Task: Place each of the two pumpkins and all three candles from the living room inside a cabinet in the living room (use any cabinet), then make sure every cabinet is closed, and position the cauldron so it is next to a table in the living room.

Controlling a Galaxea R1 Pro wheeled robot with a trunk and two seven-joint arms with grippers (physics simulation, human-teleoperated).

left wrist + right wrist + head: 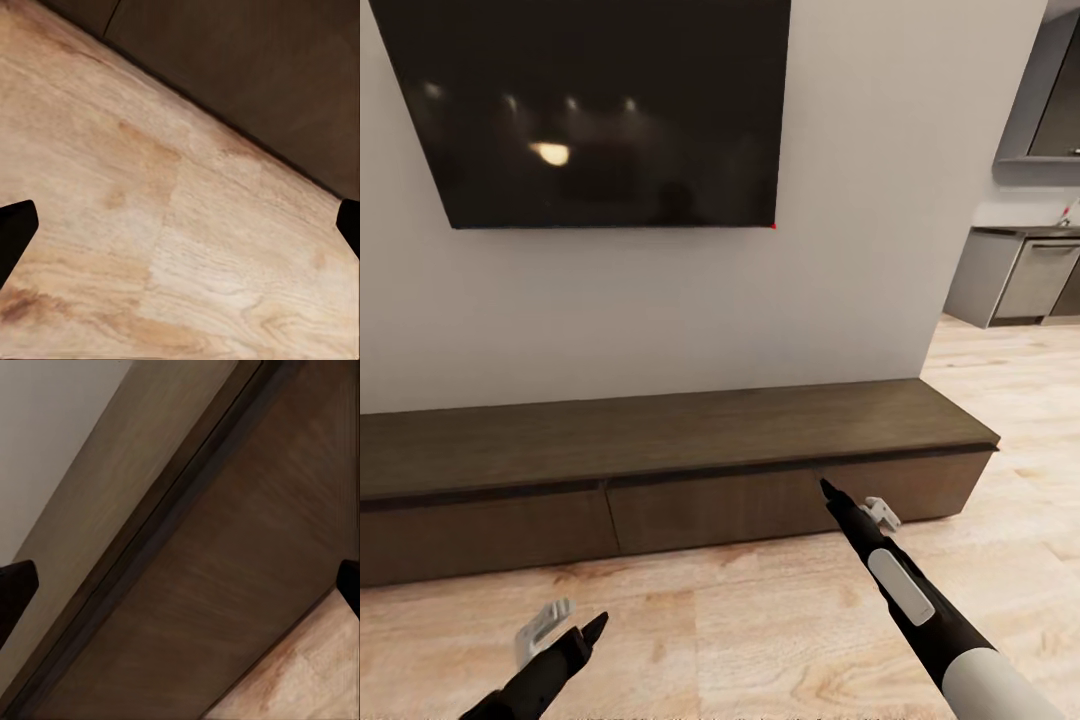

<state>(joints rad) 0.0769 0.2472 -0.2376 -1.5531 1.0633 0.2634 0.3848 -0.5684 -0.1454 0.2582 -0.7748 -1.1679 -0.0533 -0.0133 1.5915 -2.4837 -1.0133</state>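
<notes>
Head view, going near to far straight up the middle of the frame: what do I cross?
Wood floor → cabinet drawer fronts, all shut → cabinet top → grey wall → dark wall-mounted TV.

Cabinet [660,450] below the television [600,110]

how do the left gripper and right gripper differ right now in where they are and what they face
The right gripper is stretched forward, its tip at the cabinet by a drawer front; the left gripper hangs back, low over the wooden floor. The right wrist view faces the dark cabinet front and top edge; the left wrist view faces mostly floor, with the cabinet base at one corner. Both hold nothing, and in both wrist views the fingertips sit far apart.
</notes>
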